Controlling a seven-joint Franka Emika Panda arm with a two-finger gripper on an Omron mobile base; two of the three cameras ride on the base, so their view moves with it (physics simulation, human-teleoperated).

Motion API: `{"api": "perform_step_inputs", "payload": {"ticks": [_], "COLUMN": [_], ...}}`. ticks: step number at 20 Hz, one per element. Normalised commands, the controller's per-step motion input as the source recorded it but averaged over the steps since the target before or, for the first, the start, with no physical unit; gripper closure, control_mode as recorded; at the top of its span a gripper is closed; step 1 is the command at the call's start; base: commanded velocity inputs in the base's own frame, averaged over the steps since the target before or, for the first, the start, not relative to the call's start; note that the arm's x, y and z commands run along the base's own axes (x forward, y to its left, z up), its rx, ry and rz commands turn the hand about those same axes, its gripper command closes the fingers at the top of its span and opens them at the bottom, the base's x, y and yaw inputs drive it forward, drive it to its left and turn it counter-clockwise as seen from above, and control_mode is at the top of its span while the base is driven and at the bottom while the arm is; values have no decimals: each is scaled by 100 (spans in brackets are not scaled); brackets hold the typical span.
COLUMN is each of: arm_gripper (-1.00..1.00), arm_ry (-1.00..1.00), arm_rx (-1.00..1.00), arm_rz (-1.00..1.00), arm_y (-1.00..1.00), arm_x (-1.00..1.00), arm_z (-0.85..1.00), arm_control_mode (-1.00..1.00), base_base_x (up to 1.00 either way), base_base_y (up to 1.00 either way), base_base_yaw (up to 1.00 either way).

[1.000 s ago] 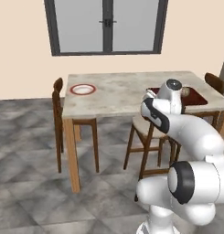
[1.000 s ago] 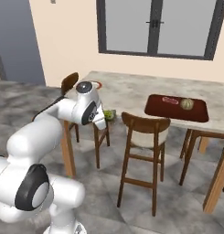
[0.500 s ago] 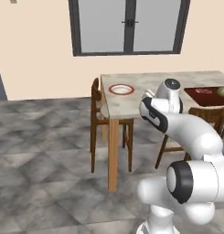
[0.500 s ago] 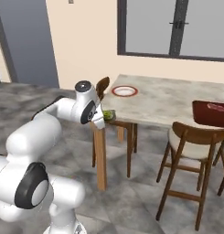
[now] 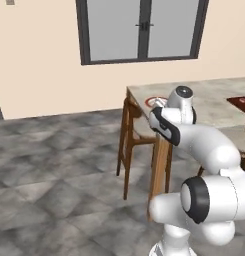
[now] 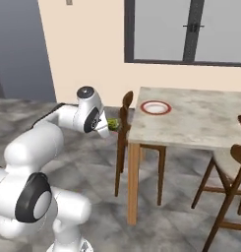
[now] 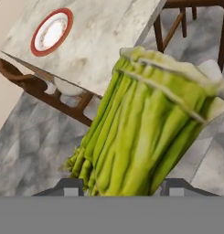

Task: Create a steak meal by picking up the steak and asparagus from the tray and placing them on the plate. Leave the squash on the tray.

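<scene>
Bundle of thin green asparagus stalks (image 7: 141, 123) is clamped between the two-finger gripper (image 7: 120, 186), carried off the table edge, well short of the round white plate with red-orange rim (image 6: 156, 107). Plate looks bare, so nothing delivered yet. Dark red-brown tray (image 5: 242, 103) sits at the far end of the pale stone-look table (image 6: 200, 118). Steak likely still to fetch.

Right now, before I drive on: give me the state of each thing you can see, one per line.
asparagus: held in the gripper, off the table, short of the plate.
gripper: shut on the asparagus.
plate: empty, flat on the table near its corner.
tray: on the table at the picture's right edge, contents cut off.
chair: upright, pushed against the table end.
</scene>
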Motion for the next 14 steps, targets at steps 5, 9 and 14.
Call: {"api": "perform_step_inputs", "payload": {"ticks": [5,9,14], "arm_gripper": [100,100,100], "arm_ry": [0,0,0], "arm_rx": [0,0,0], "arm_rz": [0,0,0], "arm_y": [0,0,0], "arm_x": [0,0,0], "arm_z": [0,0,0], "arm_control_mode": [100,100,100], "base_base_x": [54,50,58], "base_base_y": [73,62,56], "base_base_yaw": [-34,-40,-43]}}
